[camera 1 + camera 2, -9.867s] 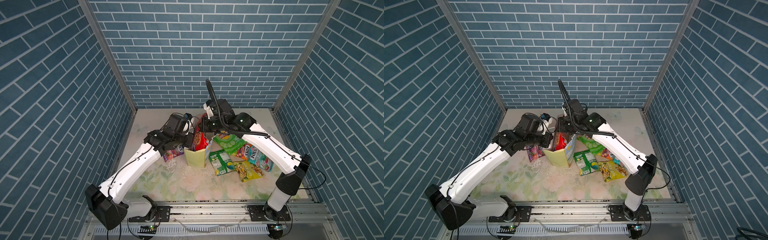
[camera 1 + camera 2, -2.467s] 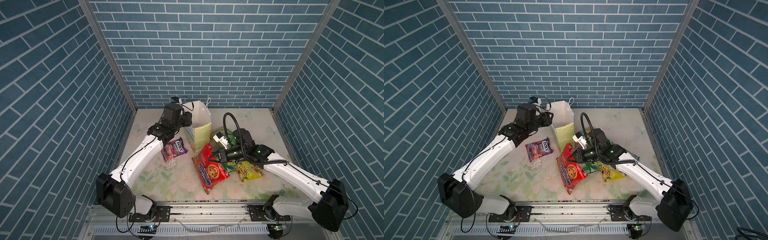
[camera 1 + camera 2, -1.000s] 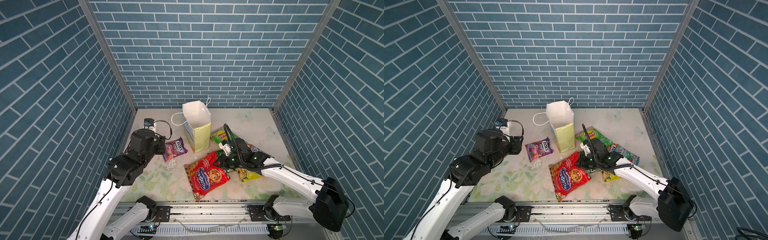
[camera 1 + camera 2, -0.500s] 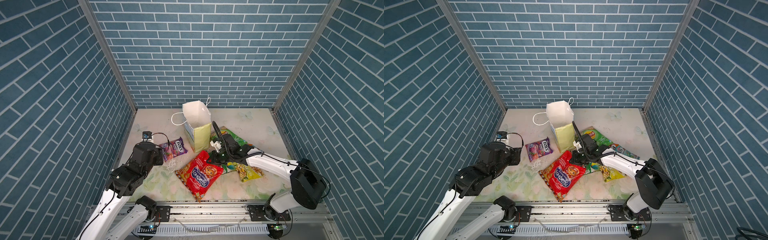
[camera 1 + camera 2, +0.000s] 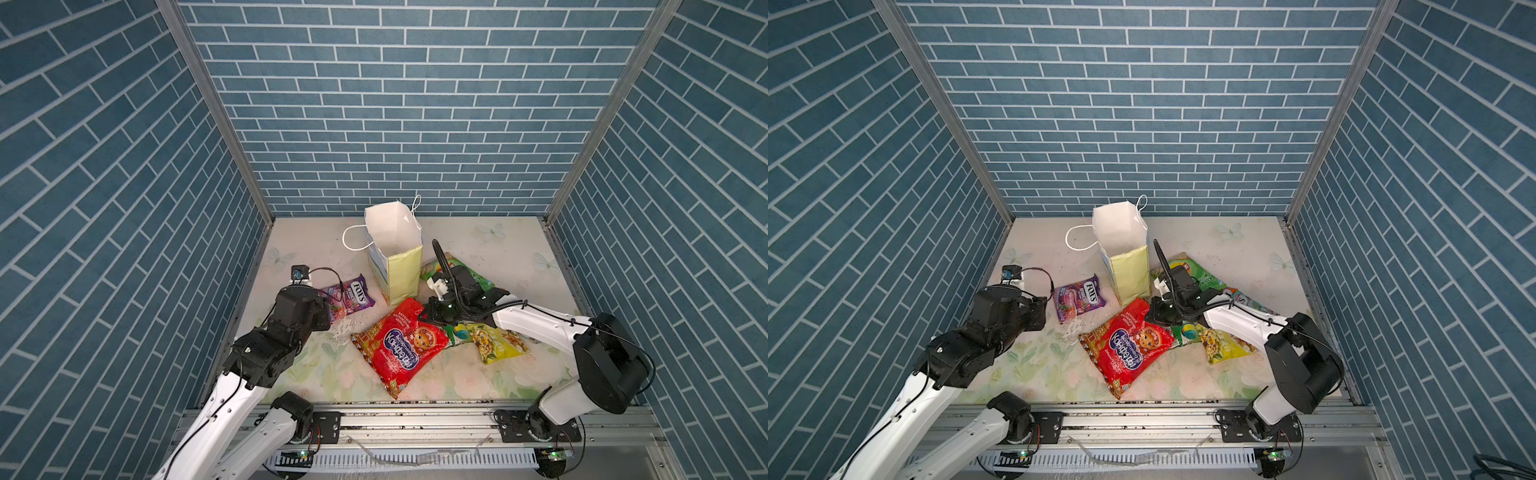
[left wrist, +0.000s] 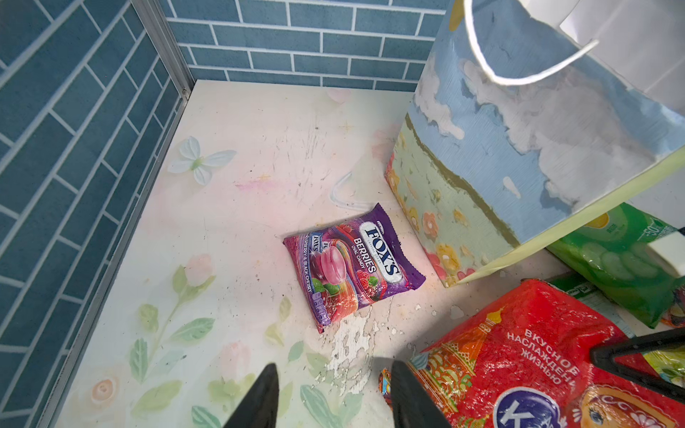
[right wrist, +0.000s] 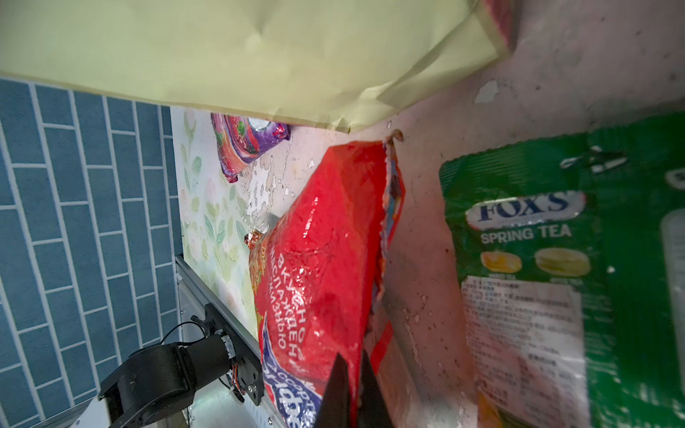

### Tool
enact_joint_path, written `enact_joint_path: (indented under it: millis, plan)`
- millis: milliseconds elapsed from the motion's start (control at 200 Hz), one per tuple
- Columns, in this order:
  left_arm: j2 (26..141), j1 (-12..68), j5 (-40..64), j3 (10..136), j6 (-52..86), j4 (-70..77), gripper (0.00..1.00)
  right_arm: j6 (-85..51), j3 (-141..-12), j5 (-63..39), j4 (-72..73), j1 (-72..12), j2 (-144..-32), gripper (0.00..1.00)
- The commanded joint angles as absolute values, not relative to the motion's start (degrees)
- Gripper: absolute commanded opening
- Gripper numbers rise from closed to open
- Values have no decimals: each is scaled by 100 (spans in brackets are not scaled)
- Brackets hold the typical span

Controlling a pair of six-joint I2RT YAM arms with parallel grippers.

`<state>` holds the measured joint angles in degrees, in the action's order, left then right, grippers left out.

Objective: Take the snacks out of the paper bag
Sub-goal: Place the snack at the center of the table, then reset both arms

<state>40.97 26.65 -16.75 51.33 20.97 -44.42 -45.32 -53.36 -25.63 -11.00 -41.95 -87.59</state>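
Note:
The paper bag stands upright and open at the back centre, with only its white inside showing. In front of it the red cookie bag lies flat on the table. My right gripper is shut on that bag's back edge, and a thin strip of red foil shows between its fingertips. My left gripper hovers open and empty over the table, near the purple Fox's packet.
Under and behind my right arm lie a green Lay's bag, a green Fox's packet, a yellow packet and a teal packet. Brick walls enclose three sides. A metal rail runs along the front.
The red cookie bag came out of the paper bag and now lies on the table. In the last second my right gripper dragged it leftward. My left arm let go of the paper bag and drew back.

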Motion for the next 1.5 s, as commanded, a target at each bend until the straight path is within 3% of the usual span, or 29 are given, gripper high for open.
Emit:
enact_joint_path:
  millis: [0, 35, 340, 535, 615, 785, 1160, 1490]
  plan:
    - [3975, 2663, -1753, 4964, 1978, -4129, 50, -4183, -5341, -2426, -850, -4091, -8420, 37]
    - [3949, 2663, -1771, 4938, 1971, -4097, 50, -4139, -5346, -2407, -897, -4055, -8342, 42]
    - [3907, 2663, -2071, 4832, 1711, -3972, 54, -3338, -5449, -1215, -2407, -3685, -7068, 41]
    - [3915, 2626, -3179, 4502, 1220, -3383, 72, -3068, -5020, 544, -3031, -3588, -5441, 40]
    - [3887, 2588, -3728, 4258, 1153, -3057, 84, -3076, -4744, 985, -3112, -3548, -4772, 45]
    - [3926, 2357, -3957, 3353, 678, -1639, 96, -3076, -4596, 1596, -3568, -3435, -3994, 52]
    - [6765, 1181, -2688, 2038, -114, 3190, 99, -3075, -4877, 1965, -4290, -3372, -3962, 51]
    - [8630, 724, -1626, 2754, -644, 4027, 100, -3379, -4875, 2805, -4919, -3349, -3394, 51]
